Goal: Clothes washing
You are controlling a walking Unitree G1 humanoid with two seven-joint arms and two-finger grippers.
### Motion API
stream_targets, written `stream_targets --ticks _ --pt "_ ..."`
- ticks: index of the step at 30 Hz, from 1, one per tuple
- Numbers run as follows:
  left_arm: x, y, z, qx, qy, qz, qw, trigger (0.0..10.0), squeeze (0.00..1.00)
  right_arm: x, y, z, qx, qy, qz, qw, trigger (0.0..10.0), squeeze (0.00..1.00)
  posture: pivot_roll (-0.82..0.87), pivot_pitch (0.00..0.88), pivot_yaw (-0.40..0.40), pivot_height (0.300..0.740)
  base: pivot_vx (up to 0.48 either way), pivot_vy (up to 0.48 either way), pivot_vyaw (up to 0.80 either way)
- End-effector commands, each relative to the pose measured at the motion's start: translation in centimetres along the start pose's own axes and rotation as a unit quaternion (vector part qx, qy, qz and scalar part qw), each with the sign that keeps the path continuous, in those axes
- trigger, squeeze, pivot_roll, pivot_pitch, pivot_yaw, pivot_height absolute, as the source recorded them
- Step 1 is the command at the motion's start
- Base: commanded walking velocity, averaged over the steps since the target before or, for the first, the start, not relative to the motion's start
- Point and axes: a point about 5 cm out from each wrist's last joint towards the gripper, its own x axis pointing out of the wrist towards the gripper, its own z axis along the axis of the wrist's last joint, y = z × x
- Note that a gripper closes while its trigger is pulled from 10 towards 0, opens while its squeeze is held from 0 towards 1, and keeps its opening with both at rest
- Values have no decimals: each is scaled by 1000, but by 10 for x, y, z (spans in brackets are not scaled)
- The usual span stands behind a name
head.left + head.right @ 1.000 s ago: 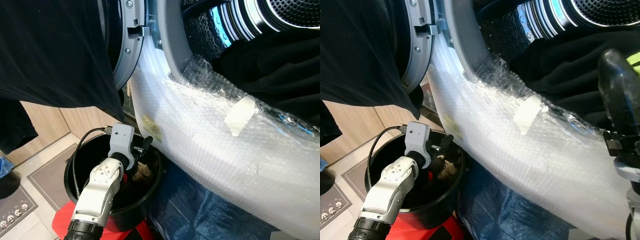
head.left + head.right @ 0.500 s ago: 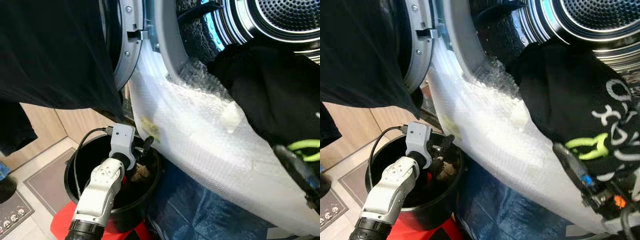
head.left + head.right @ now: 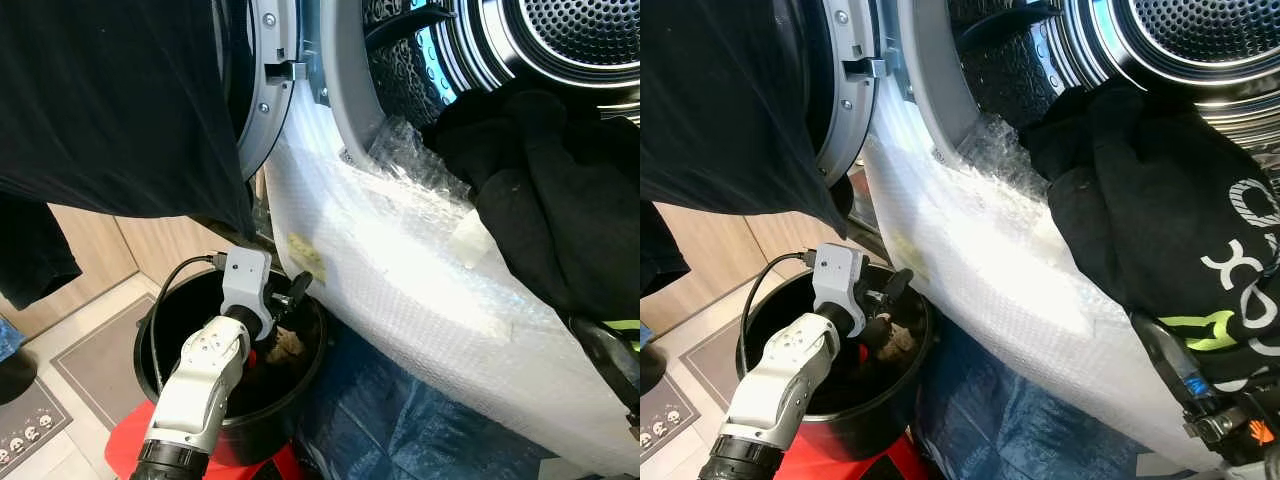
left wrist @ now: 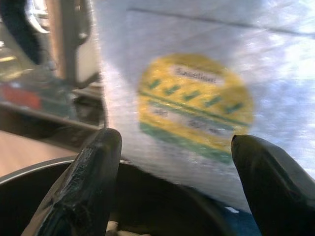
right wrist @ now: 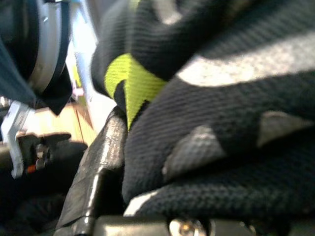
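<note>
Left gripper (image 3: 290,300): I see it over the black bucket (image 3: 170,300), fingers (image 4: 88,182) spread, empty.
Right gripper (image 3: 1200,385): clamped on the black garment (image 3: 1160,230).
Garment: draped over the drum (image 3: 560,40) lip.
In the way: bubble wrap (image 3: 400,270) across the washer front; dark cloth (image 3: 110,100) hanging at left.

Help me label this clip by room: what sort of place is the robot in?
Probably a home laundry corner. A front-loading washing machine's steel drum stands open with a dark garment at its mouth, a black bucket stands below on a tiled floor.
</note>
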Motion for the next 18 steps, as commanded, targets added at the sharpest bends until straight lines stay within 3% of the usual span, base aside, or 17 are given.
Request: stream_targets --ticks 1,2,3,4,10,18 --pt "-1 -18 5 -6 -17 -60 998 10000 0 -5 -5 -18 43 28 -29 998 10000 0 -15 113 21 740 0 0 0" --pt "-2 -20 5 -9 -18 -67 998 10000 0 -3 -2 -16 47 16 -21 999 10000 67 -14 113 19 740 0 0 0" --pt "-2 -21 5 -10 -18 -68 997 10000 0 -3 -2 -15 47 14 -19 999 10000 67 -14 113 19 740 0 0 0" --pt "-3 -21 5 -9 -18 -70 997 10000 0 -3 -3 -16 46 16 -21 999 10000 4 -14 113 19 740 0 0 0" --pt "-3 -20 5 -11 -20 -70 997 10000 0 -10 -16 -29 33 42 -62 997 10000 0 -9 112 12 740 0 0 0" --pt "-4 -20 5 -12 -20 -76 997 10000 0 -11 -16 -31 32 39 -63 997 10000 0 -9 112 12 740 0 0 0"
